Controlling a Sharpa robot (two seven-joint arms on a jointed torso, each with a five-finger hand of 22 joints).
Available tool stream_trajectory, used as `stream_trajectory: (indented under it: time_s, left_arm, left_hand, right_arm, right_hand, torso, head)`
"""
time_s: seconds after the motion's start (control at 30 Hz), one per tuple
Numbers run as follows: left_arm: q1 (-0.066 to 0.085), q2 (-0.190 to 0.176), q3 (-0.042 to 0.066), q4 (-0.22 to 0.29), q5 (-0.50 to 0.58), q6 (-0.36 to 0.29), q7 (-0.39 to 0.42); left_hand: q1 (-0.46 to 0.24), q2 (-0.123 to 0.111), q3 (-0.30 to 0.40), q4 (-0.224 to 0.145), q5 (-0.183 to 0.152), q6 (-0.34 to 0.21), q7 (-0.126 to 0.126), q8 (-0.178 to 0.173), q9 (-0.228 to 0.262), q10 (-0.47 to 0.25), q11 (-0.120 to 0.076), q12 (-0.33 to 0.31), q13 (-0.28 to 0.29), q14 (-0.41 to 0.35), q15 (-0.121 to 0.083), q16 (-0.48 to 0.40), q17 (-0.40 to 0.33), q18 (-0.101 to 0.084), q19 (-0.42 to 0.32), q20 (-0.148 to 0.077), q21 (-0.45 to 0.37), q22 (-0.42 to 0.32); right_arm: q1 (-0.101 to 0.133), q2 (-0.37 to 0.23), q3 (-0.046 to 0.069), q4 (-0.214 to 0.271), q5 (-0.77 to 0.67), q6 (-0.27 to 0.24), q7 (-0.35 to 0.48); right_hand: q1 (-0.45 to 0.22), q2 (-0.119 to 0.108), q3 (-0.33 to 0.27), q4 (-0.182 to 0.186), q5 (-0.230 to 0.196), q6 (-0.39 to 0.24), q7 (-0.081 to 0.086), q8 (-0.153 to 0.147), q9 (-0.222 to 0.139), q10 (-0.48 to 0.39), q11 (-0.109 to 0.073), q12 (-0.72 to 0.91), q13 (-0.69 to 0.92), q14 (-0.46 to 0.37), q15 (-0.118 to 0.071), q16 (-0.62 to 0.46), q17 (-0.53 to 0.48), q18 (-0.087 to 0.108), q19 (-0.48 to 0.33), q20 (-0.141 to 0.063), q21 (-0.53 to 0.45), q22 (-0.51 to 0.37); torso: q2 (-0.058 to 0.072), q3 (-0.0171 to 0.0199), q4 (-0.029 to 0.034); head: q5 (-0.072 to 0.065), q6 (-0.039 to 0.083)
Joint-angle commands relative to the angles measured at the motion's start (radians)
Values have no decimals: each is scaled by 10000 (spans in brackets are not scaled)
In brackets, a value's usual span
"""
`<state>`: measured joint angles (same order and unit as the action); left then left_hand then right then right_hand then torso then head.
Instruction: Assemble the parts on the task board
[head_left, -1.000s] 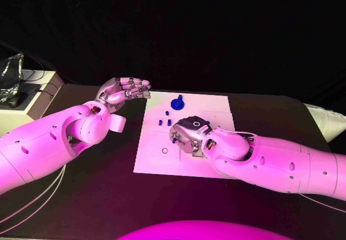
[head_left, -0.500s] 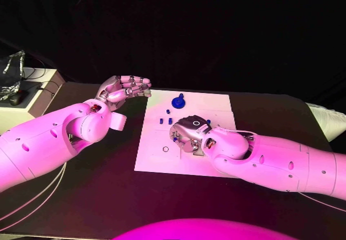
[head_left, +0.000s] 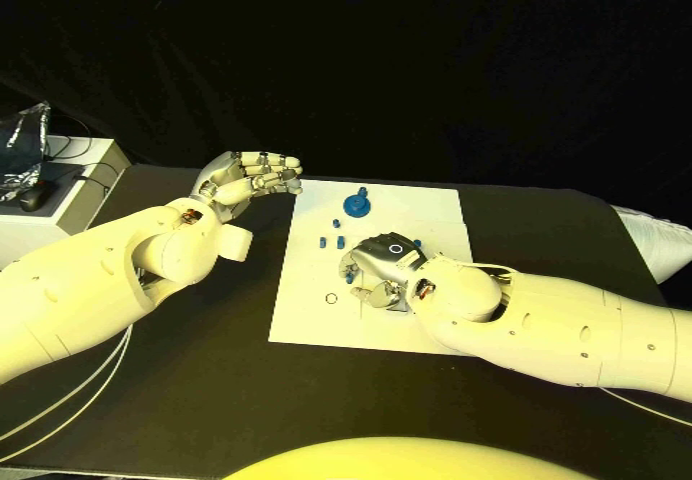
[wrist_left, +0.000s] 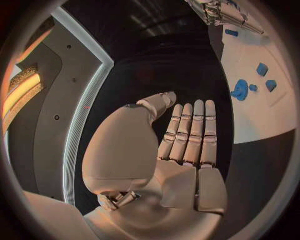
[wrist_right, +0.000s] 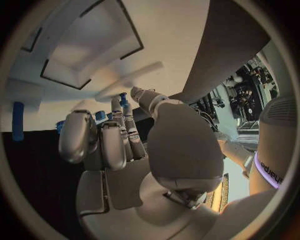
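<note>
Your right hand (head_left: 378, 272) low over board (head_left: 310, 320) middle, fingers curled, hold unclear. Left hand (head_left: 253, 177) off board, empty, fingers together. Blue parts (head_left: 355, 207) at far end: small, rigid, light, probably slippery; pinch sides.

From my operator's view: a black matte table (head_left: 202, 380) stands before a black backdrop (head_left: 433, 90). At its far left corner I see a white box-shaped cabinet (head_left: 65, 190) carrying a crumpled silvery foil bag (head_left: 22, 145); thin white cables (head_left: 72, 400) cross the table's near left.
</note>
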<state>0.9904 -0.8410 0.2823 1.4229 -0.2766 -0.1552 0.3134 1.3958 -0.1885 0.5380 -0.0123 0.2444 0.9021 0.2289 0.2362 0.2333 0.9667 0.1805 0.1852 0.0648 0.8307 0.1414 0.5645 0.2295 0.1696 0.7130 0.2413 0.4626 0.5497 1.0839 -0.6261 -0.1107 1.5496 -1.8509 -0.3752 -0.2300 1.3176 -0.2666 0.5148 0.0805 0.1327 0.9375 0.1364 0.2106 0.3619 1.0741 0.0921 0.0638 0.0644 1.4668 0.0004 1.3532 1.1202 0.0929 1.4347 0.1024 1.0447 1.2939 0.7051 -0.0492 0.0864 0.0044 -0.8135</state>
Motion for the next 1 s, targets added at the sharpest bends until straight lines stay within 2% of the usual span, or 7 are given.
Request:
stream_trajectory:
  time_s: [0.03,0.13,0.43,0.6,0.77,0.83,1.0]
  left_arm:
    - [4,4,7,11,48,32,59]
    - [4,0,7,5,48,38,57]
    - [4,-8,6,-22,48,67,51]
    - [4,-7,6,-38,48,79,46]
    - [3,-34,6,-43,48,127,63]
    - [3,-55,6,-49,48,179,100]
    - [3,-96,6,-79,37,257,161]
  left_hand:
    - [-94,-50,69,13,50,-76,1,61,-10,-54,14,50,10,-59,1,-63,-17,59,9,44,-33,-15]
    - [-94,-50,69,13,50,-76,1,61,-10,-54,14,50,10,-59,1,-63,-17,59,9,44,-33,-15]
    - [-95,-54,66,16,48,-91,7,58,-15,-61,19,53,11,-57,4,-70,-20,63,20,49,-53,-31]
    - [-95,-54,66,16,48,-91,7,58,-15,-61,19,53,11,-57,4,-70,-20,63,20,49,-53,-31]
    - [-85,-58,67,11,48,-104,8,59,-19,-69,21,58,11,-56,6,-80,-25,68,34,54,-80,-51]
    - [-162,-40,38,102,37,51,-129,202,11,62,-72,172,27,-44,-24,-129,-45,94,121,88,-270,-198]
    - [-249,-65,-18,192,26,99,-204,266,19,130,-109,220,22,-29,-44,-150,-50,106,197,106,-414,-314]
  right_arm:
    - [-3,-80,5,40,-59,-571,32]
    - [-4,-150,5,83,-58,-849,17]
    - [-10,-486,21,368,348,-1755,65]
    - [3,-852,105,640,662,-1859,22]
    - [342,-1569,300,748,1701,-792,122]
    - [547,-1831,336,670,2085,-250,280]
    - [853,-2270,386,445,2274,495,556]
  right_hand:
    - [266,98,-613,94,-25,-64,-80,-177,-74,-165,54,172,28,82,93,-89,-181,85,-47,14,-244,-87]
    - [421,173,-953,194,-19,-34,-92,-250,-113,-223,54,262,32,100,91,-75,-189,81,-13,14,-269,-109]
    - [564,247,-1103,291,24,23,-55,-306,-147,-127,21,415,53,104,69,-74,-227,76,33,-3,-250,-107]
    - [740,291,-939,382,209,155,-39,-350,-182,180,-55,661,79,113,3,-51,-204,29,149,-52,-1,20]
    - [794,48,-180,500,409,294,76,-449,-233,723,-103,728,51,285,-45,323,381,-132,429,-113,879,504]
    - [597,-122,-258,611,411,185,105,-543,-262,538,-67,562,20,275,-10,336,353,-126,419,-100,836,496]
    - [544,-169,-889,661,444,91,45,-647,-279,342,-70,446,54,259,-3,383,375,-125,407,-90,843,527]
  torso:
    - [1,-6,5]
    - [-1,-8,0]
    - [-7,-12,7]
    - [-16,-12,6]
    - [-10,-22,-45]
    - [-8,-20,-54]
    - [-4,-14,-101]
  head:
    - [-12,24]
    - [-14,31]
    - [-71,65]
    - [-122,105]
    - [-228,179]
    - [-265,211]
    - [-344,245]
